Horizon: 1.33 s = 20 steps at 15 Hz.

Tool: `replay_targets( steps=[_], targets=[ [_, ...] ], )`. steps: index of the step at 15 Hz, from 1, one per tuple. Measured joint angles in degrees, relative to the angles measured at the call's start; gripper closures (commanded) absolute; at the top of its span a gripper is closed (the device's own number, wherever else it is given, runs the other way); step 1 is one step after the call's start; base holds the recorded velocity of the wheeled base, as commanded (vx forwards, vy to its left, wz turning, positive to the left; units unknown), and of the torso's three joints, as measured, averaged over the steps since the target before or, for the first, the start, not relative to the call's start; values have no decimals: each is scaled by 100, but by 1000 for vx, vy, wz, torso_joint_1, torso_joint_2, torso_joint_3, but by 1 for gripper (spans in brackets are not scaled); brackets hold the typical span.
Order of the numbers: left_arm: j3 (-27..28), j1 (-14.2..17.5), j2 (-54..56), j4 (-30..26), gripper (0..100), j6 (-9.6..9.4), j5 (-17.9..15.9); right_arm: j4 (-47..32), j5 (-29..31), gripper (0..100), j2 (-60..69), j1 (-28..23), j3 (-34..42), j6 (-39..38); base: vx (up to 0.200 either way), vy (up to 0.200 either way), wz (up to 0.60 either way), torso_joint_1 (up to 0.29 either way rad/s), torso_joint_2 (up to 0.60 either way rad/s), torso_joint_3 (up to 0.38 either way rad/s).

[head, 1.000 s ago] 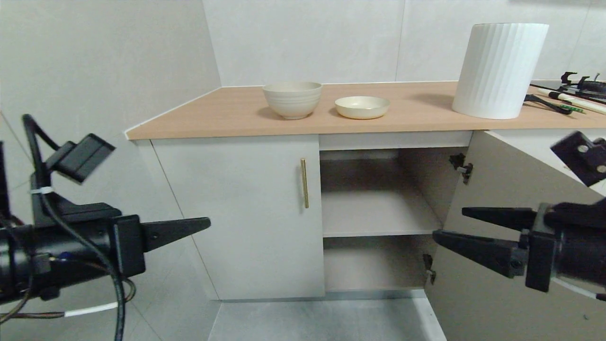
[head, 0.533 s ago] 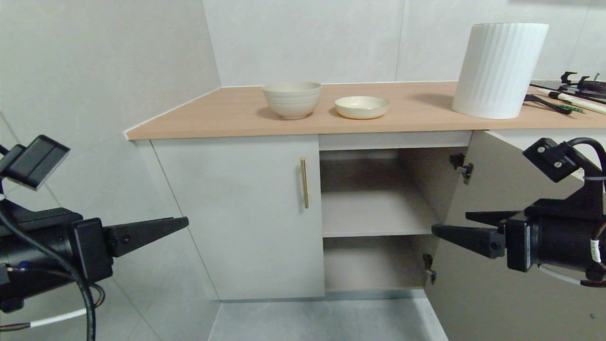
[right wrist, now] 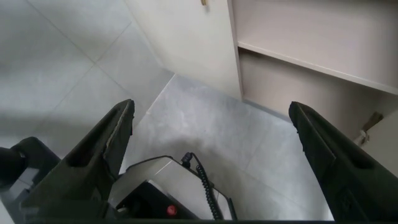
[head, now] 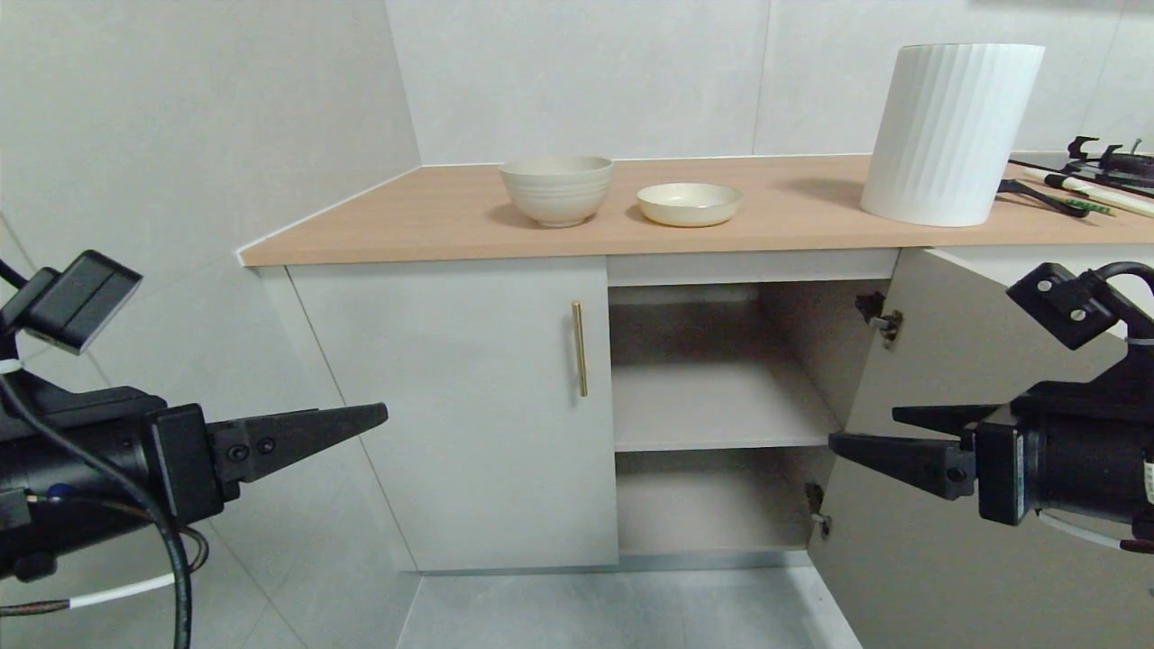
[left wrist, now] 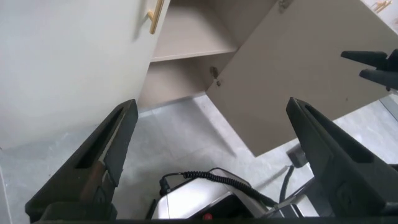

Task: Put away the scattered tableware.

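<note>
Both left hand [head: 374, 416] and right hand [head: 864, 429] point level at the cabinet [head: 469, 406], each spread wide.

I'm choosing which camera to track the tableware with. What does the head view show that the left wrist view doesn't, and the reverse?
Head view's extras: the bowl and shallow dish on the countertop, beside a white ribbed container. Left wrist view's extra: the left pincer seen with its fingers spread wide apart. Shared: the open cabinet door, the inner shelf, the gold handle and the right pincer.

Left gripper [head: 377, 417] spread wide; right gripper [head: 865, 427] likewise; both seemingly level.
</note>
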<state>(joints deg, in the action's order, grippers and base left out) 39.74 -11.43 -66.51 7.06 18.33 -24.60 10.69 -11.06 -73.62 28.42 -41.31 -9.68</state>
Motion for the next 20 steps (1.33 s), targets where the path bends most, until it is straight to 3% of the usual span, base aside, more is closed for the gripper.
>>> replay_targets(
  steps=[7, 10, 20],
  targets=[
    [9, 0, -13, 0, 0, -16, 0, 0, -7, 0, -41, 118, 26, 0, 0, 0, 0, 0, 0, 0],
    [9, 0, -27, -9, 0, -17, -9, -367, -13, 0, -11, 173, 16, 0, 200, 0, 0, 4, -1, 4],
    [11, 0, -77, -4, 0, -17, -9, -363, -33, 0, 160, 179, 85, 18, 180, 0, 0, 5, 4, 3]
  ],
)
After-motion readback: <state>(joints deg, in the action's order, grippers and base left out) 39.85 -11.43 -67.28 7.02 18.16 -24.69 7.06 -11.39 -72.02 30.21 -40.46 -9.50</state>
